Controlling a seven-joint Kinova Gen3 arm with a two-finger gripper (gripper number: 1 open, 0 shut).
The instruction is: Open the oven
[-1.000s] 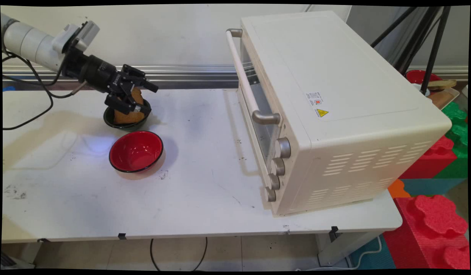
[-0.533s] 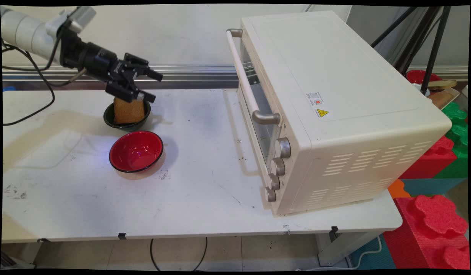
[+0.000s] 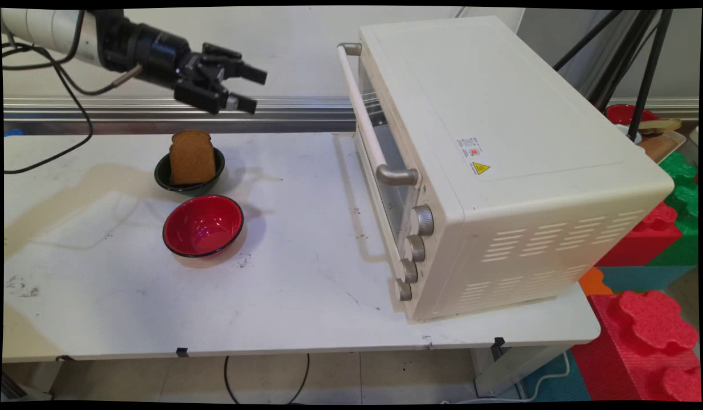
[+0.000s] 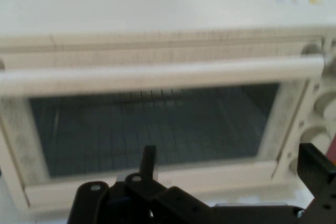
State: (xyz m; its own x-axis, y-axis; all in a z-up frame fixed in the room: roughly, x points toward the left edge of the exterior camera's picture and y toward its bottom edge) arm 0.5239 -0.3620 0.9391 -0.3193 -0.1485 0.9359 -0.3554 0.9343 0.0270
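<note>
The gripper (image 3: 252, 89), fingers spread and empty, has lifted off the toast (image 3: 192, 157) in the dark bowl (image 3: 164, 181), now facing the oven (image 3: 499, 159).

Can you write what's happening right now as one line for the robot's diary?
gripper: open, empty, raised | faces toaster oven, door shut | bread slice: upright in dark bowl | red bowl: empty, beside it

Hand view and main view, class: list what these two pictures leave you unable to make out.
- Hand view: bread and bowls lie outside the picture; only the oven shows.
- Main view: oven inside hidden behind its door, seen edge-on.
- Main view: warning sticker wording too small.
- Main view: green bowl inside hidden by the bread.
</note>
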